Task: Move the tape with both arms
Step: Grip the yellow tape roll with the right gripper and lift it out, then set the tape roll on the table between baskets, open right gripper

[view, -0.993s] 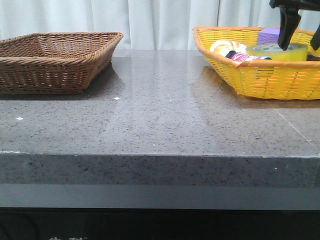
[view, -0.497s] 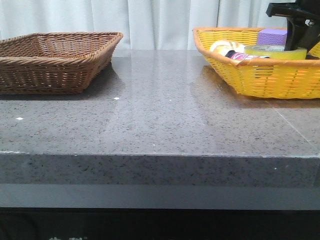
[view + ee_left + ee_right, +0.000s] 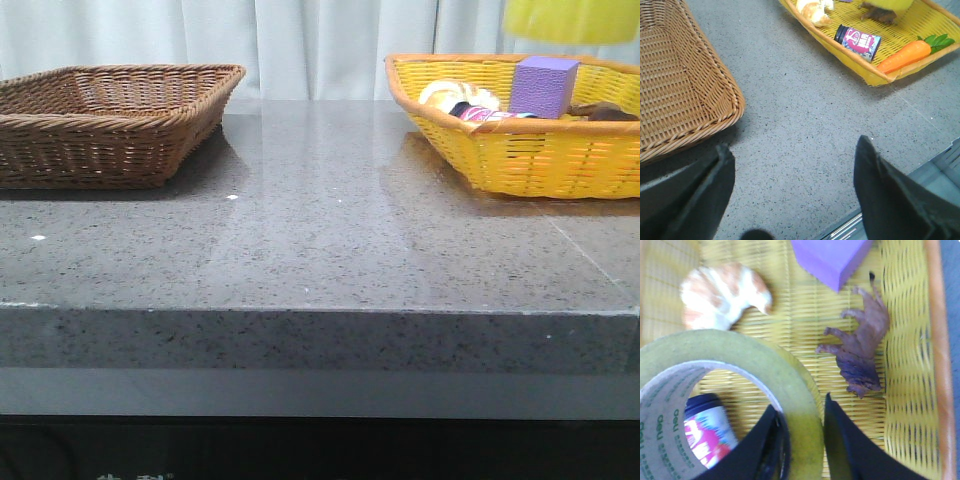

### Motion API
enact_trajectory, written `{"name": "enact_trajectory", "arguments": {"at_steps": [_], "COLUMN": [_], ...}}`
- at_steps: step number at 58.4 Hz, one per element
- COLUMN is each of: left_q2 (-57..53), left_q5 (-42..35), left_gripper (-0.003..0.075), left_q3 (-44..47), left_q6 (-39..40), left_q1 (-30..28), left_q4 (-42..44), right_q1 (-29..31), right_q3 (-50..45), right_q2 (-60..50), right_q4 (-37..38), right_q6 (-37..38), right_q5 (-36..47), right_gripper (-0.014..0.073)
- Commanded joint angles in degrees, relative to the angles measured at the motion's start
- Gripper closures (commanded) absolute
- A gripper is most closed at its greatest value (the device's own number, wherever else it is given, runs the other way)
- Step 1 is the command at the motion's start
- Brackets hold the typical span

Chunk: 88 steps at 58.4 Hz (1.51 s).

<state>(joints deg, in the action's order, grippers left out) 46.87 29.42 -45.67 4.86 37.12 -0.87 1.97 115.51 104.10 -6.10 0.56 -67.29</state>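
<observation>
A: Front view first? Shows two baskets on the grey bench (image 3: 320, 230): one brown basket (image 3: 110, 120) to the left, one yellow basket (image 3: 520, 140) to the right. Shows the tape (image 3: 570, 18) only as a blurred yellow band at the top edge, high above the yellow basket, touching nothing below. Shows no gripper at all.

B: Right wrist view fills that in. Right gripper (image 3: 802, 440) closed on the tape (image 3: 740, 370), one finger inside the printed core ring, the other against the outer yellow face, wall of the roll pinched between. Roll held above the yellow basket's floor.

A: Contents, counted?

B: From the right wrist: one purple cube (image 3: 832, 257), one brown creature-shaped toy (image 3: 860, 350), one croissant-like pastry (image 3: 722, 292), one jar with a pink label (image 3: 707, 432) seen through the core.

A: Left wrist view adds one carrot (image 3: 902, 56) with green leaves, hidden in the other two. Shows the same jar lying on its side near the basket's rim.

B: Left gripper (image 3: 790, 190)?

A: Spread wide, holding nothing, hanging over bare bench between the two baskets. Brown basket: nothing visible inside.
</observation>
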Motion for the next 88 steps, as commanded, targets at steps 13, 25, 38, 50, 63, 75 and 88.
{"name": "enact_trajectory", "arguments": {"at_steps": [13, 25, 38, 50, 63, 75, 88], "left_q2": [-0.07, -0.07, -0.07, -0.07, -0.07, -0.07, -0.07], "left_q5": [-4.08, -4.08, -4.08, -4.08, -4.08, -4.08, -4.08], "left_gripper": [0.0228, 0.0228, 0.0228, 0.0228, 0.0229, 0.0229, 0.0229], "left_q3": [-1.97, -1.97, -1.97, -1.97, -1.97, -1.97, -1.97], "left_q6": [0.10, 0.10, 0.10, 0.10, 0.10, 0.10, 0.10], "left_q1": [0.46, 0.46, 0.46, 0.46, 0.46, 0.46, 0.46], "left_q4": [-0.59, -0.59, -0.59, -0.59, -0.59, -0.59, -0.59], "right_q1": [-12.85, -23.98, -30.82, -32.67, -32.67, -32.67, -32.67], "right_q3": [1.93, 1.82, 1.74, 1.74, 1.74, 1.74, 2.58], "right_q2": [-11.61, -9.79, -4.25, 2.10, 7.64, 10.92, 10.68], "right_q4": [-1.13, -1.08, 1.14, 2.77, 4.48, 5.02, 5.09], "right_q6": [-2.27, -4.12, -4.17, -4.23, -4.23, -4.23, -4.23], "right_q5": [3.18, 2.98, 1.90, 1.51, 2.14, 1.51, 1.66], "right_gripper": [0.0454, 0.0454, 0.0454, 0.0454, 0.0454, 0.0417, 0.0190]}}
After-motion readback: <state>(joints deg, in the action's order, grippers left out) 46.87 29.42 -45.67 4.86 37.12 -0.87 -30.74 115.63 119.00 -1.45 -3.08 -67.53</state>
